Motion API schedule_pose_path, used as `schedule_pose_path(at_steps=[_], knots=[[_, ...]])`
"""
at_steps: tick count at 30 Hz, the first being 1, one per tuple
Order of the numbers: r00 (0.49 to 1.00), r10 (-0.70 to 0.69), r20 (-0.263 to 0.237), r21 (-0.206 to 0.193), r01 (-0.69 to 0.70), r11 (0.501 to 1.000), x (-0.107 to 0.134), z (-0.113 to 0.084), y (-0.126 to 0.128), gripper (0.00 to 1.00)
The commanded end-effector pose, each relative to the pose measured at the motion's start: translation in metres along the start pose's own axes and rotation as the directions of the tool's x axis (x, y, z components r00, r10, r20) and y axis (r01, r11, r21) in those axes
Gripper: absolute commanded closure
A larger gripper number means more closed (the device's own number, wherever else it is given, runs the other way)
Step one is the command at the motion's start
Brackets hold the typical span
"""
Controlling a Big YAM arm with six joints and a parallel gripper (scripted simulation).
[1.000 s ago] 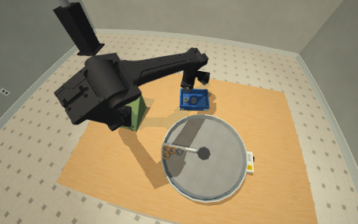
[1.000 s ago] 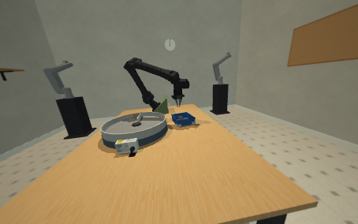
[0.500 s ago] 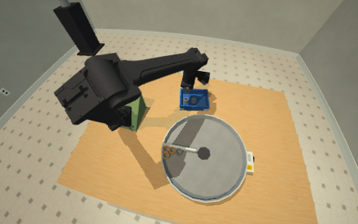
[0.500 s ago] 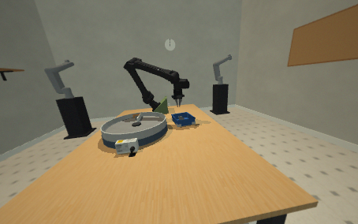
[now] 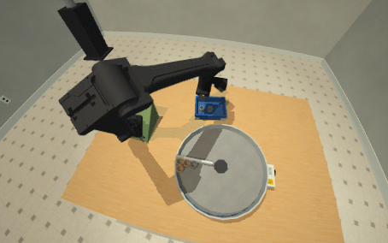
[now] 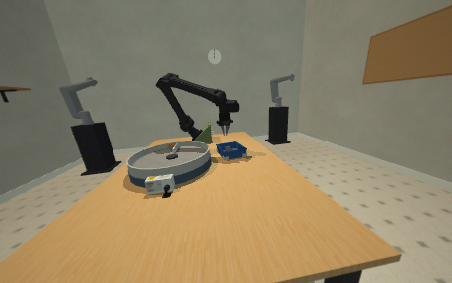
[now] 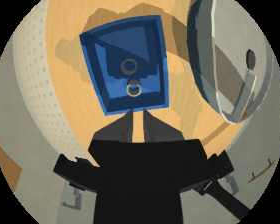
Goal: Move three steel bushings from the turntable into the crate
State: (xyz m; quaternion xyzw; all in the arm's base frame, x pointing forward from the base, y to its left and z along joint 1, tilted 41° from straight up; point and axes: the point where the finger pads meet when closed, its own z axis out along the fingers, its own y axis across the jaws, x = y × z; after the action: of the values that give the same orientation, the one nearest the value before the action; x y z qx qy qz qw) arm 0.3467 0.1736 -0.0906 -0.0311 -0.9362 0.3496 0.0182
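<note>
The blue crate point(image 5: 224, 112) point(image 6: 237, 151) point(image 7: 100, 76) stands on the table behind the turntable point(image 5: 239, 188) point(image 6: 194, 166) point(image 7: 207, 56). Two steel bushings lie in the crate, one point(image 5: 203, 107) point(image 7: 134, 90) near its edge and one point(image 5: 210, 109) point(image 7: 130, 66) further in. My gripper point(image 5: 200, 94) point(image 6: 224, 133) point(image 7: 138, 112) hangs a little above the crate, fingers narrow with nothing between them. On the turntable's left side, three brass bushings point(image 5: 181, 164) lie clustered, with one grey steel bushing point(image 5: 194, 163) beside them against the sweep bar point(image 5: 202, 162).
A green wedge block point(image 5: 147, 121) point(image 6: 204, 134) stands at the arm's base. A small white control box point(image 5: 271, 176) point(image 6: 159, 184) sits against the turntable's rim. Black pedestals with idle grey arms stand off the table.
</note>
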Motion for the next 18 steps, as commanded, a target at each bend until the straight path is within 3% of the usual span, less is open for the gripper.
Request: schedule_pose_path(at_steps=[1, 14, 18], knots=[[1.000, 0.014, 0.002, -0.004, -0.014, 1.000, -0.002, -0.007, 0.000, 0.86], [1.000, 0.015, 0.001, -0.004, -0.015, 1.000, -0.002, -0.006, -0.002, 0.87], [1.000, 0.010, 0.001, -0.008, -0.010, 1.000, -0.005, -0.004, -0.028, 0.87]])
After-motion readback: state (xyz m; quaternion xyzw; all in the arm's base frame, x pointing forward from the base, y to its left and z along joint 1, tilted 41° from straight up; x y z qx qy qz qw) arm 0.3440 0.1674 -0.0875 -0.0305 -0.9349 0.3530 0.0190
